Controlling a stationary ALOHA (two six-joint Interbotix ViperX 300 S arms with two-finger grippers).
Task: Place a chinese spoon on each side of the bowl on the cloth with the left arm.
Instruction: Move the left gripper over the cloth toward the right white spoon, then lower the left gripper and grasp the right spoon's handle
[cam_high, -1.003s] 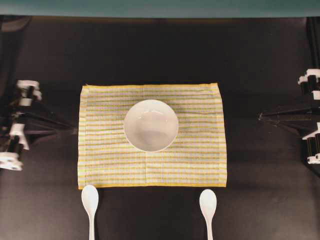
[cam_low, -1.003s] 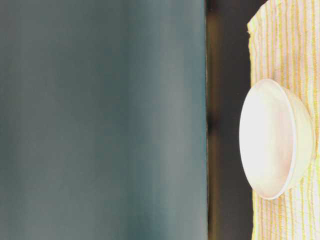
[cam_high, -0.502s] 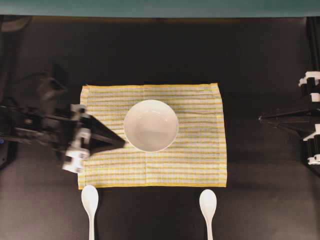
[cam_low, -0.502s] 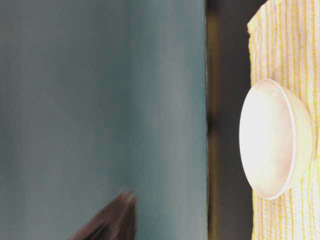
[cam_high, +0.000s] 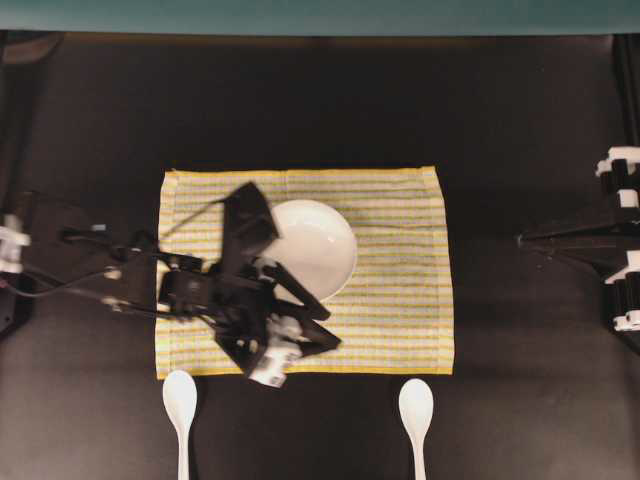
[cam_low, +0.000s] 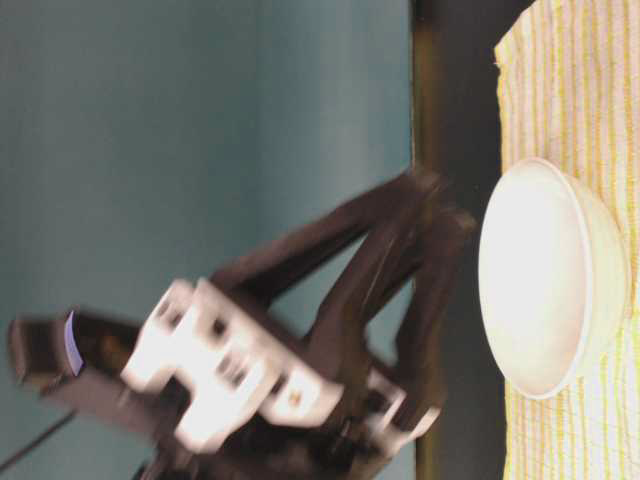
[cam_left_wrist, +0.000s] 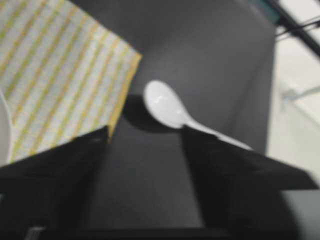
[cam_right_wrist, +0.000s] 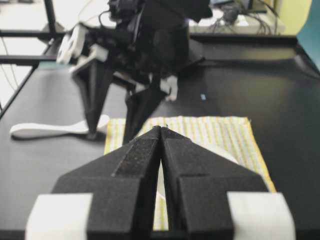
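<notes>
Hovering over cloth (cam_high: 390, 300) near its front-left part, left gripper (cam_high: 318, 325) had jaws spread wide, nothing held. Bowl (cam_high: 315, 245) sat mid-cloth. Both spoons off cloth on table: left spoon (cam_high: 180, 400), right spoon (cam_high: 416, 408). Right gripper (cam_right_wrist: 161, 132) pressed closed, empty, parked at side.

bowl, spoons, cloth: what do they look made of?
Bowl: likely glazed ceramic, maybe melamine; glossy white with soft highlights. Spoons: same glossy white look, ceramic or plastic; can't tell which. Cloth: woven fabric, matte, yellow and pale stripes, stitched yellow border.
</notes>
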